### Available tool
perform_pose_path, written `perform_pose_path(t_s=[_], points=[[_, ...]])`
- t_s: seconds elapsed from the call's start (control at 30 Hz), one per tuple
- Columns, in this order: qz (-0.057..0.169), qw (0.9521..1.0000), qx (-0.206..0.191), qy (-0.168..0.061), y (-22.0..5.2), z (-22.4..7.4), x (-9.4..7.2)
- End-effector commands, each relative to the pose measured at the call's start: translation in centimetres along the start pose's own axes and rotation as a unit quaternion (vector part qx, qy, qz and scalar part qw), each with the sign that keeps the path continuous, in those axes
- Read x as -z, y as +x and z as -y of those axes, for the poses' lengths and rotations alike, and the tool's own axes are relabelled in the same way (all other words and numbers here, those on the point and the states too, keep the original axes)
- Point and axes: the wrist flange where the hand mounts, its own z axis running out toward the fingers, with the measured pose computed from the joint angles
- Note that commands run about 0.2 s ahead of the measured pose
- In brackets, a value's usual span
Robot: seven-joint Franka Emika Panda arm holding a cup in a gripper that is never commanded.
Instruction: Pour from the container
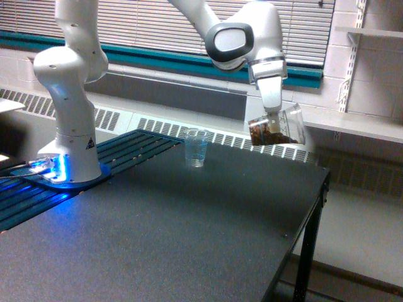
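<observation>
Table [189, 239]: dark, speckled top on black legs.
Window: pale slatted blinds [145, 25] above a teal sill band [157, 60].
Wall: white painted block [371, 69], with a white shelf [371, 31] on slotted rails.
Heater: long white grille [220, 135] behind the table's far edge.
Floor: pale grey.

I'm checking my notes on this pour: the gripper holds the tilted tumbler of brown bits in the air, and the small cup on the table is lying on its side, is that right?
Not quite. The exterior view shows the small cup standing upright on the table, not lying on its side. The rest holds: the gripper holds the tilted tumbler of brown bits in the air.
</observation>
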Motion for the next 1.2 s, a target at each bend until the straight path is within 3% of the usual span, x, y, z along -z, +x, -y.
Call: perform_pose_path(t_s=[0.03, 0.43, 0.67, 0.77, 1.2], points=[[-0.021, 0.9997, -0.012, 0.011, -3.5, 2.2, 1.7], [-0.052, 0.9986, 0.005, 0.000, -10.3, 4.0, 3.7], [-0.067, 0.9976, 0.011, -0.018, -14.2, 4.8, 4.3], [-0.071, 0.9967, 0.012, -0.037, -15.8, 4.7, 4.1], [-0.089, 0.9952, 0.010, -0.040, -20.6, 7.0, 6.6]])
